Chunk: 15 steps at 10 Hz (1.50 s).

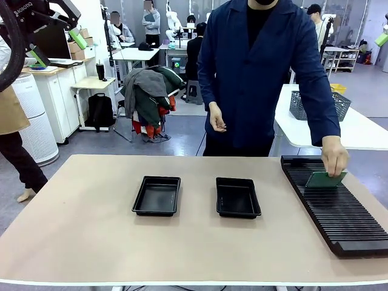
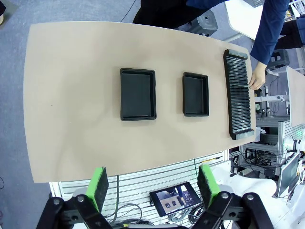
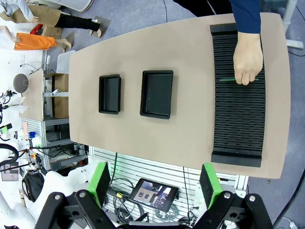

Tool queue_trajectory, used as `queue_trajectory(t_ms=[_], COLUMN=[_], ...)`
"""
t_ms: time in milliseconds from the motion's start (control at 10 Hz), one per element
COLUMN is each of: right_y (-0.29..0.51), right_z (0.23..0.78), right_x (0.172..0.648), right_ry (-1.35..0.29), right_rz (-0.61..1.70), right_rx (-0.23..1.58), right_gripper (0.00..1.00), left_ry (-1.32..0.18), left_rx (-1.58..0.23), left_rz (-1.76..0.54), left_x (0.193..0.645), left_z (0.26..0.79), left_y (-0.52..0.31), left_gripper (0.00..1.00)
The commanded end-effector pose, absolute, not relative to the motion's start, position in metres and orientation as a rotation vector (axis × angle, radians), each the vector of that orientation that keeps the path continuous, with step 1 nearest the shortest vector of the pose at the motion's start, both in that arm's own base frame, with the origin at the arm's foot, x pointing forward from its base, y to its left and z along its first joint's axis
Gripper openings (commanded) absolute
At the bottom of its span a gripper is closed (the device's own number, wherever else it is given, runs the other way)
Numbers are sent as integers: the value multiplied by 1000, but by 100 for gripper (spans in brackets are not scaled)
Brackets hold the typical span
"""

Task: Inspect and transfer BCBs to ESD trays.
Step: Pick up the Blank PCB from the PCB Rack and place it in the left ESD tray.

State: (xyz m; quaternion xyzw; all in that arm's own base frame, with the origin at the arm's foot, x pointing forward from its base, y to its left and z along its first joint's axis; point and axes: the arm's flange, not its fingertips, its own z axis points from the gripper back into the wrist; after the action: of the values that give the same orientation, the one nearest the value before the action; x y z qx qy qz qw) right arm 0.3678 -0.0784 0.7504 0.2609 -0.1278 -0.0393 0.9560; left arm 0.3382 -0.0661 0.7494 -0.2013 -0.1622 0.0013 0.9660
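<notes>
Two black trays (image 1: 157,197) (image 1: 237,199) lay empty on the counter (image 1: 79,224). A person's hand (image 1: 334,159) held a green board (image 1: 325,179) on edge in the slotted rack (image 1: 345,218). The robot's left hand (image 2: 152,168) and right hand (image 3: 155,165) gaped wide, empty.

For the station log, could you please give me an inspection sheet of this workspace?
surface: beige table, no spills seen.
job's things: two black trays, both empty; green board in the person's hand at the slotted rack.
clutter: nothing seen.
grippers: left gripper and right gripper high above the table, jaws open, empty.
cables: bundle below the near table edge.
surroundings: person in blue jacket opposite; chair piled with clothes behind.
</notes>
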Motion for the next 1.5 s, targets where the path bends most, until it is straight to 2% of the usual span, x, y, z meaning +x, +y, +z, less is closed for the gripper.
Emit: queue_trajectory(t_ms=[0, 1400], right_y=[-78, -78], right_z=[751, 751], right_x=[367, 367], right_ry=[-262, -262], right_rz=[-79, -79], right_rx=[529, 529], right_gripper=[100, 100], left_ry=[-327, -327], left_rx=[-409, -409], left_rz=[4, 4], left_x=[339, 339], left_z=[748, 748], left_y=[-66, -66], left_gripper=[100, 100])
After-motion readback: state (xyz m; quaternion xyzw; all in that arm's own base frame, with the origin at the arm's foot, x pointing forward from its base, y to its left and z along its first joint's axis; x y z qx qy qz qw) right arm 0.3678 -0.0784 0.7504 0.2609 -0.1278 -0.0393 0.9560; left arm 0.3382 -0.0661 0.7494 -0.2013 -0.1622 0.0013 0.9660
